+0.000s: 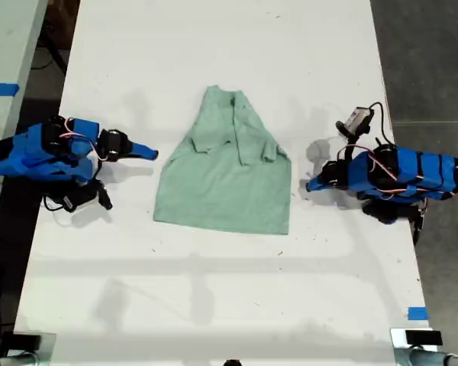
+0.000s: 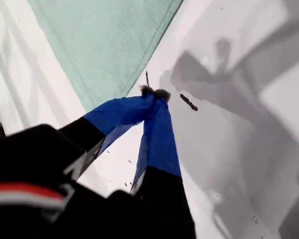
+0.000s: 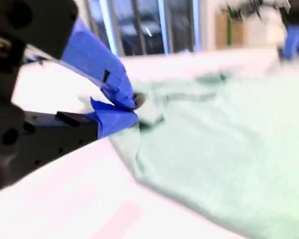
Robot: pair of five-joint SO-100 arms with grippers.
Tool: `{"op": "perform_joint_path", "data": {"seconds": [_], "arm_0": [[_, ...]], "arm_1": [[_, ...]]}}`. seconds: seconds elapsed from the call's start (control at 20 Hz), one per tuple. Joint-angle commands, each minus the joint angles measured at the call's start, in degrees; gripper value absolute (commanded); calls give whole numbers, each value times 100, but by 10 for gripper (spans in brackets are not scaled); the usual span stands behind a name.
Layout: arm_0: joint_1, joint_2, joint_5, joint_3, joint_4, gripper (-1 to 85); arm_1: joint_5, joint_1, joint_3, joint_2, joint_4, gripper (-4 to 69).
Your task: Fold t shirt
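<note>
The t shirt (image 1: 229, 179) lies mid-table, pale mint green, its upper part folded in and its wide hem toward the exterior view's bottom. My first gripper (image 1: 311, 185) is on the exterior view's right, just off the shirt's side edge. In the first wrist view its blue fingertips (image 2: 154, 93) meet, shut and empty, above bare table beside a hem corner of the t shirt (image 2: 109, 45). My second gripper (image 1: 151, 153) is on the exterior view's left, a short gap from the shirt. The second wrist view is blurred, with the second gripper (image 3: 134, 109) shut at the edge of the t shirt (image 3: 214, 139).
The white table (image 1: 214, 305) ends near each arm's base. Blue tape marks (image 1: 417, 313) sit at the exterior view's lower right, and another (image 1: 0, 89) on a neighbouring surface at the left. A small white module with wires (image 1: 359, 118) stands above the first arm.
</note>
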Motion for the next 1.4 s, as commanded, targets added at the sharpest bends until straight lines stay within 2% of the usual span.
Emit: {"op": "perform_joint_path", "data": {"seconds": [0.0,0.3,1.35], "arm_0": [[70,211,-9,141,-123,-2],[-70,211,-62,149,70,-2],[-44,211,-79,149,88,-2]], "arm_1": [[9,0,308,70,0,-25],[9,-9,308,70,9,-25],[18,-18,308,70,9,-25]]}}
